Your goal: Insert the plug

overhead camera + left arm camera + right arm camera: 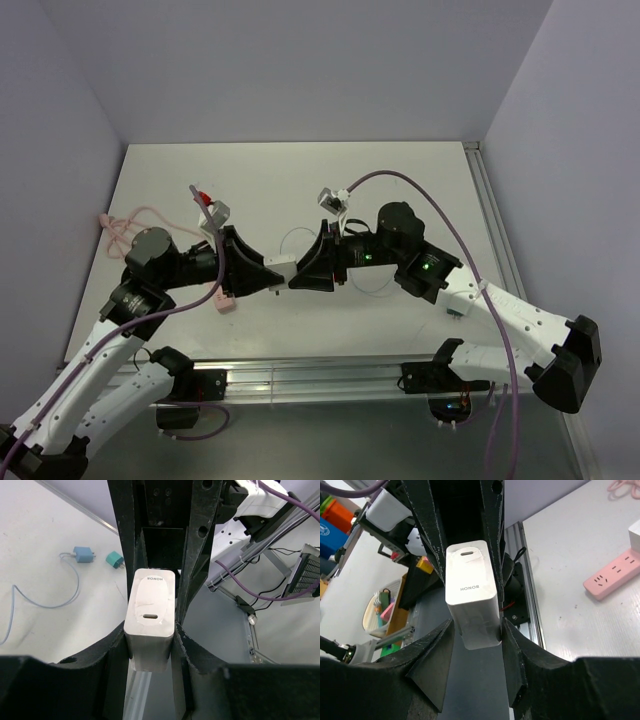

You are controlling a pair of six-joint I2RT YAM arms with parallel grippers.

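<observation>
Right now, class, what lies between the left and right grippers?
A white charger. In the top view it bridges the left gripper and right gripper. Each wrist view shows it flanked by both arms' fingers.

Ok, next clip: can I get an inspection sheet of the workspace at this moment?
Surface: white table, a few dark specks near the socket strip.
Job's things: plug on its thin pale wire lies loose on the table, unheld.
Clutter: pink socket strip lying flat; small teal adapter beside the plug.
Grippers: left gripper shut on the white charger; right gripper closing on its other end, off the table.
Cables: purple cables loop off both arms; pink cord bunched at the table's left edge.
Surroundings: pale walls; metal rail at the near edge; coloured bins beyond.
</observation>
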